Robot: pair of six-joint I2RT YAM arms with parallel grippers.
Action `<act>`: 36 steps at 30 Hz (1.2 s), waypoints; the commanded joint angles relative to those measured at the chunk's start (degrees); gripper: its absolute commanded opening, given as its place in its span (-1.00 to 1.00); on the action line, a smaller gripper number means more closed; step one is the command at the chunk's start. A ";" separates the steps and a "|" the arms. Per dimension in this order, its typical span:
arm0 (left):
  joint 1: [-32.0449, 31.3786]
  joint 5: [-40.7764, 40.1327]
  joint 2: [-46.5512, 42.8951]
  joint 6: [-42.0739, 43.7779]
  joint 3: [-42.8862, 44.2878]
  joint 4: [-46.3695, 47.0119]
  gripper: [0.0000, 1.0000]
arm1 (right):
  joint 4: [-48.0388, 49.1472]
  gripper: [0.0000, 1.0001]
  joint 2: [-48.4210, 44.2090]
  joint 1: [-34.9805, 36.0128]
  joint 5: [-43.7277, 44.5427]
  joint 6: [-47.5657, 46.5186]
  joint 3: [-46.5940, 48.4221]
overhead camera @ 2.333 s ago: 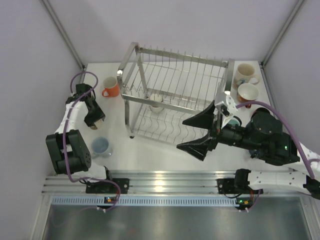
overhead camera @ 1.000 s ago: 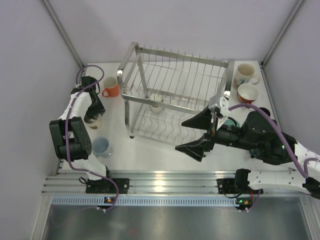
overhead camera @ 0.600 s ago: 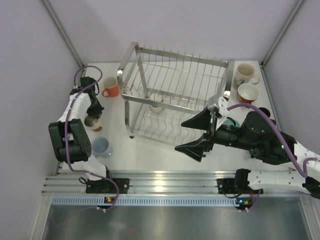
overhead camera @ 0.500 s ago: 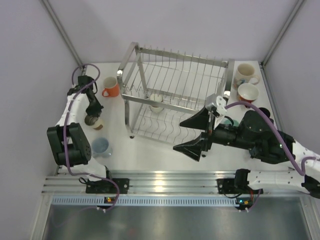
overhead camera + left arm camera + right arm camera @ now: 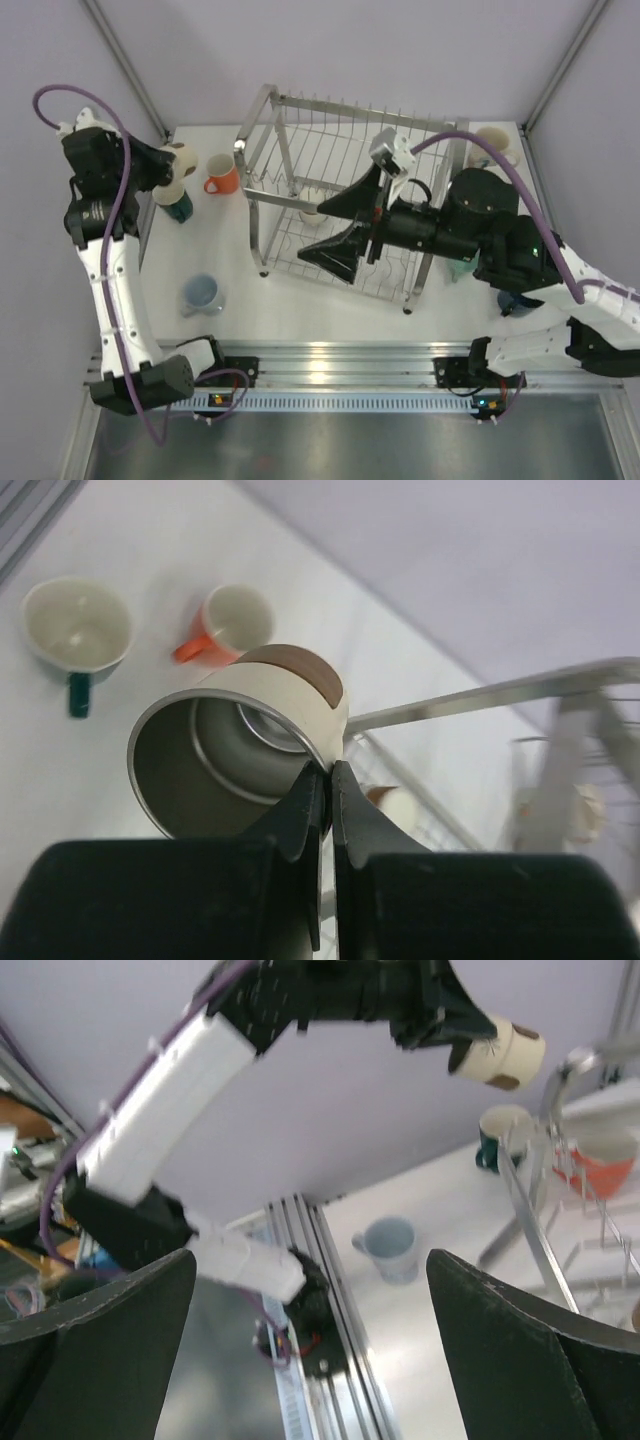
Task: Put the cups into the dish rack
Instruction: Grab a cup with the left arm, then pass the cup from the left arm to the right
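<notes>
My left gripper [image 5: 163,168] is raised high above the table's left side and shut on the rim of a cream cup [image 5: 181,158] with brown patches. In the left wrist view the fingertips pinch the wall of this metal-lined cup [image 5: 240,735]. Below it stand a teal cup [image 5: 180,207] and an orange cup [image 5: 222,175]. The silver wire dish rack [image 5: 350,150] fills the middle, with a small cup [image 5: 313,213] on its lower tier. My right gripper [image 5: 340,225] hovers over the rack's front left, jaws wide open and empty.
A pale blue cup [image 5: 200,293] stands near the front left, also seen between my right fingers [image 5: 392,1245]. A cream cup [image 5: 492,140] shows at the back right behind the right arm. Grey walls close in the sides.
The left gripper shut on the cream cup's rim and lifted it high off the table. The right arm swung left and back over the rack, still open.
</notes>
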 commanded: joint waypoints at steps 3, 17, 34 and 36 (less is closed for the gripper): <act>0.08 8.99 -12.33 -12.99 0.22 18.77 -1.00 | -2.41 0.99 12.18 -3.19 -6.62 -0.41 20.70; -0.27 22.17 -23.15 -53.51 -12.86 60.61 -1.00 | 15.59 0.99 20.91 -13.49 -12.99 8.03 26.11; -8.71 25.16 -29.74 -63.02 -17.37 69.34 -1.00 | 21.67 0.99 15.45 -16.03 -14.03 3.81 17.65; -9.76 25.95 -30.97 -63.72 -17.89 69.34 -1.00 | 21.68 0.99 14.75 -17.70 -17.81 5.30 17.47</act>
